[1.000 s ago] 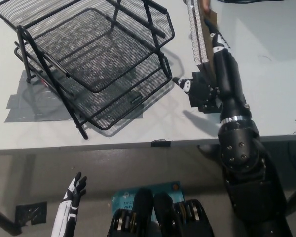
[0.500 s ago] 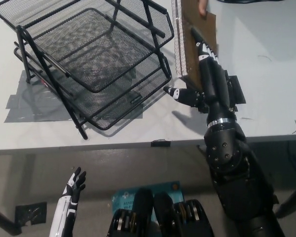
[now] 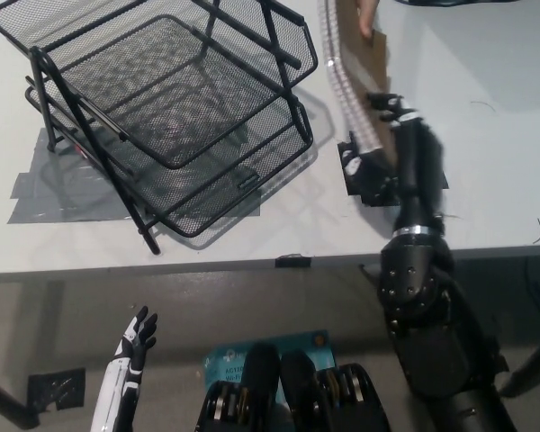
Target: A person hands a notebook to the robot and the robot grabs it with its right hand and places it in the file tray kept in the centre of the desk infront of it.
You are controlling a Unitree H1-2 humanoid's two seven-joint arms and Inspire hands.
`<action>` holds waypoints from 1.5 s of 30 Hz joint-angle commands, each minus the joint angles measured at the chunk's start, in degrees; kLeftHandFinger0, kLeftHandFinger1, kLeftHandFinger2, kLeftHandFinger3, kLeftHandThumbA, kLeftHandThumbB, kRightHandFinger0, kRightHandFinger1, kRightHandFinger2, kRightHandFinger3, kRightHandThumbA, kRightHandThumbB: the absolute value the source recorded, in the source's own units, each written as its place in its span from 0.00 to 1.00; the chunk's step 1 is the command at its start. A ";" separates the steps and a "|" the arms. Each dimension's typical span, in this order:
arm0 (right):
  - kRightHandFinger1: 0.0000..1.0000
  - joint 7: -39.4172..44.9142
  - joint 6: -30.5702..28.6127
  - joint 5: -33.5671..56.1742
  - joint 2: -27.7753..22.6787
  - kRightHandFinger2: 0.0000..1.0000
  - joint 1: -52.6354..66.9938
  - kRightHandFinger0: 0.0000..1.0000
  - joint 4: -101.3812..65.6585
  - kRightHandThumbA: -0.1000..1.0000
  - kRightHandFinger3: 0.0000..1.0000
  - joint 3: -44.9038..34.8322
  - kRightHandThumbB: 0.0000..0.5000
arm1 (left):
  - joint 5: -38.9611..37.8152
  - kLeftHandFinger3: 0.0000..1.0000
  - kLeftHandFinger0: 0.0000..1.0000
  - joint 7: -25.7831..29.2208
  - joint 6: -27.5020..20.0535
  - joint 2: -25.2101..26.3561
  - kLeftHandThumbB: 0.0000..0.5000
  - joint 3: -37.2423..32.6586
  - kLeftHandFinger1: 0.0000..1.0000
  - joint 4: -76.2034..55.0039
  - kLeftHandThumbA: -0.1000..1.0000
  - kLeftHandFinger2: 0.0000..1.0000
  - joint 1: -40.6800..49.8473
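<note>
Right of centre in the frame, our right hand (image 3: 389, 135) closes on the notebook (image 3: 358, 76), gripping its lower end. Notebook: long axis runs up toward the top edge, spiral binding on its left side; a person's hand (image 3: 367, 13) holds the upper end. File tray (image 3: 162, 108): upper left, close by, directly left of the notebook. Left hand (image 3: 137, 342): lower left, resting, fingers spread, much farther off.

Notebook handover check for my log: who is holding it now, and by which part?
The right hand grips the notebook at its lower end, by the spiral edge. A person's hand holds its top. The left hand holds nothing.
</note>
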 commanded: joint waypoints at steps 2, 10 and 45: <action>0.00 -14.15 -7.75 -0.47 0.20 0.21 -6.03 0.00 -3.42 0.98 0.15 -3.16 0.02 | 0.74 1.00 1.00 1.23 -2.46 0.29 0.37 0.00 1.00 -0.97 1.00 1.00 -0.99; 0.00 -15.54 -7.29 2.84 2.16 0.23 -6.91 0.00 -10.67 0.88 0.03 -7.19 0.01 | 1.15 1.00 1.00 1.21 -2.01 0.55 0.39 0.05 1.00 -1.11 1.00 1.00 -1.42; 0.00 -3.98 -4.38 25.01 4.00 0.00 -9.84 0.00 -37.09 0.81 0.02 -13.35 0.07 | 0.88 1.00 1.00 0.75 -2.14 1.22 0.41 0.05 1.00 0.50 1.00 1.00 -1.58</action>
